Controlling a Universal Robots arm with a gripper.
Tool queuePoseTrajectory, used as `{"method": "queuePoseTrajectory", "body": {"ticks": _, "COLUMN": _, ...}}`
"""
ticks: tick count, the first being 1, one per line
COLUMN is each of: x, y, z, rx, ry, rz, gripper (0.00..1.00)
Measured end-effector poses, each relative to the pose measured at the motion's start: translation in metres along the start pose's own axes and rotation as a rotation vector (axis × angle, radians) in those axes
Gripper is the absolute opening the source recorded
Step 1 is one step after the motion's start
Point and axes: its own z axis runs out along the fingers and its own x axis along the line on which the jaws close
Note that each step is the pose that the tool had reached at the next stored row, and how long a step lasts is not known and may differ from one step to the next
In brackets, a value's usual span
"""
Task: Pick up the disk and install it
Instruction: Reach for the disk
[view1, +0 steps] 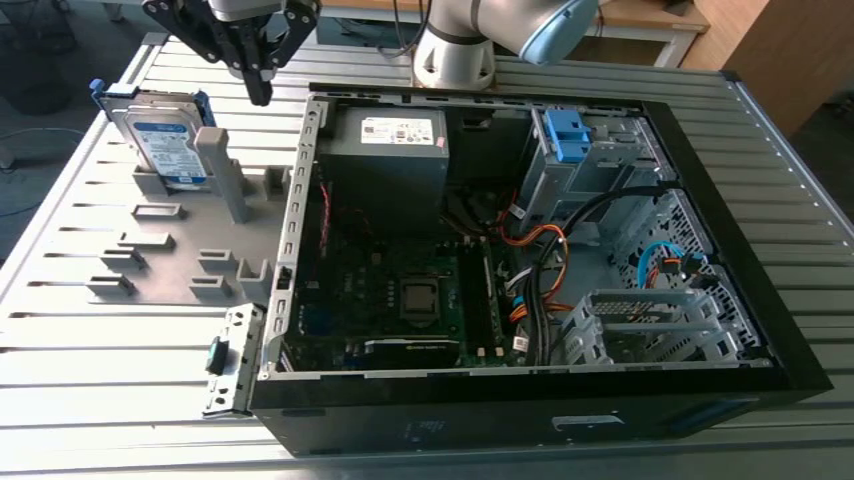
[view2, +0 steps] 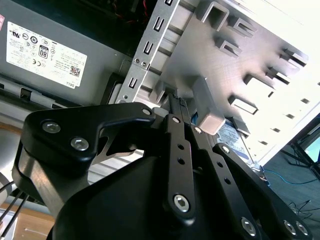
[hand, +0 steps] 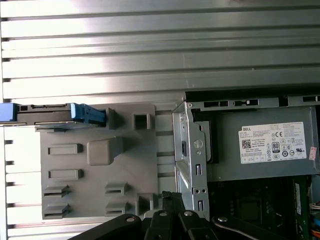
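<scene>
The disk (view1: 163, 140) stands on edge in a slot at the far end of the grey fixture plate (view1: 174, 250), its white-and-blue label facing the exterior camera and a blue bracket round its edges. Both wrist views catch it too: edge-on as the disk (hand: 50, 114), and partly hidden behind a grey post as the disk (view2: 235, 136). My gripper (view1: 262, 90) hangs above the table, to the exterior view's right of the disk and apart from it. Its black fingers (view2: 176, 107) are shut together with nothing between them, and the gripper (hand: 167, 197) points down near the case's metal edge.
An open black computer case (view1: 534, 400) lies on the slatted metal table (view1: 80, 340). Inside are a grey power supply (view1: 387, 150), a motherboard, cables and a drive cage with a light-blue clip (view1: 567, 135). The fixture plate (hand: 90, 200) carries upright posts and slots.
</scene>
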Motion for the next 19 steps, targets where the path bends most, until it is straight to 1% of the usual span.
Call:
{"method": "queuePoseTrajectory", "body": {"ticks": 4, "x": 0.0004, "y": 0.0, "z": 0.0001, "rx": -0.0001, "ry": -0.0001, "rz": 0.0, "gripper": 0.11}}
{"method": "queuePoseTrajectory", "body": {"ticks": 13, "x": 0.0053, "y": -0.0004, "z": 0.0, "rx": -0.0001, "ry": -0.0001, "rz": 0.0, "gripper": 0.11}}
{"method": "queuePoseTrajectory", "body": {"ticks": 19, "x": 0.0073, "y": -0.0006, "z": 0.0002, "rx": 0.0, "ry": -0.0001, "rz": 0.0, "gripper": 0.11}}
